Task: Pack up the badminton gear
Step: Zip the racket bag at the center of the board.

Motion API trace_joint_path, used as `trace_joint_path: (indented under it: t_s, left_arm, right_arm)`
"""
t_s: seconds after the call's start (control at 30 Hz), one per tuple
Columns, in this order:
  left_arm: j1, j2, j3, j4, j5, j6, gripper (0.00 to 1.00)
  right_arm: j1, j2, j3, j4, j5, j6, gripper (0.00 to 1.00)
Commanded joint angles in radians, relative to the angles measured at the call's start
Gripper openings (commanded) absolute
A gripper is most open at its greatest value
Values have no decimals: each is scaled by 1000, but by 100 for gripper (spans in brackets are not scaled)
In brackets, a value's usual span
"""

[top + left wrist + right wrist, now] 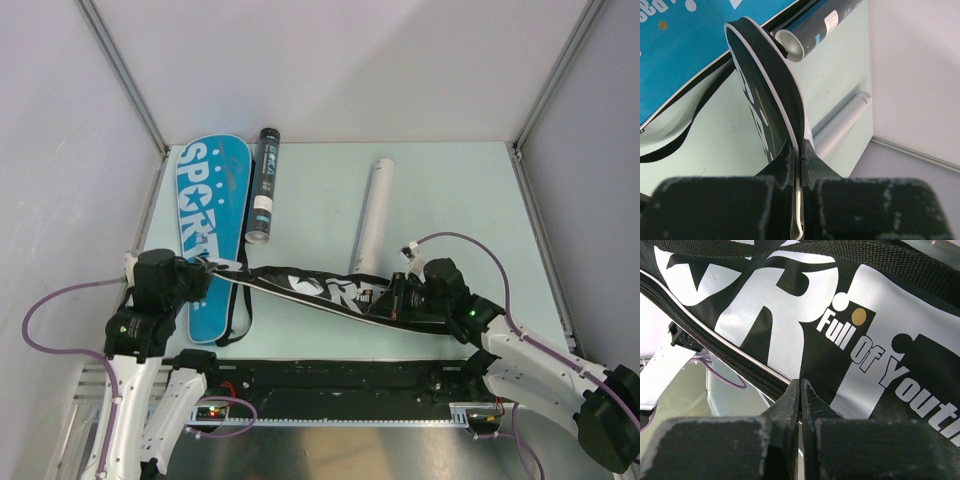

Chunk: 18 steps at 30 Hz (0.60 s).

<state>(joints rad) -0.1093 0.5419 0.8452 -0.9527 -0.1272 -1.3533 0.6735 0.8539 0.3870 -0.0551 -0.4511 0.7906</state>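
Left gripper (pixel 800 150) fingers fill the bottom of its wrist view, pressed together on the white-piped edge of the black cover (pixel 765 100). The cover stands on edge and curves away toward 12 o'clock. Right gripper (pixel 800 385) is likewise closed tight, its tips pinching the zippered edge of the same cover (pixel 790 315). White lettering "Full Of Youth" reads across the panel. In the top view, the black cover (pixel 300 285) stretches across the near part of the table (pixel 450 200) from 9 o'clock to 3 o'clock, with the left gripper (pixel 205 268) at one end and the right gripper (pixel 385 298) at the other. The blue cover's black strap (pixel 235 320) loops down toward 7 o'clock. The blue cover (pixel 212 220), printed "SPORT", lies flat at 10 o'clock, long axis running 12 to 6. The black teal-printed tube (pixel 263 195) lies just beside its right edge, at 11 o'clock. The white tube (pixel 372 215) lies near the centre, far end toward 12 o'clock. Its near end meets the black cover's far edge, but contact cannot be told.
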Motion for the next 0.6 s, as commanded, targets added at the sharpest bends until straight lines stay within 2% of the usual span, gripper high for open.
trace_joint_path:
  t_s: [0.0, 0.17, 0.37, 0.57]
  left_arm:
    - [1, -15, 5, 59, 5, -1, 0]
    - [2, -18, 5, 59, 1, 0, 0]
    - [2, -23, 11, 58, -10, -7, 0]
    - [1, -20, 11, 59, -11, -6, 0]
  right_arm:
    - [8, -28, 0, 23, 33, -9, 0]
    - [10, -82, -2, -14, 92, -17, 0]
    - [0, -173, 26, -249, 397, -29, 0]
    - [-16, -227, 33, -380, 527, -35, 0]
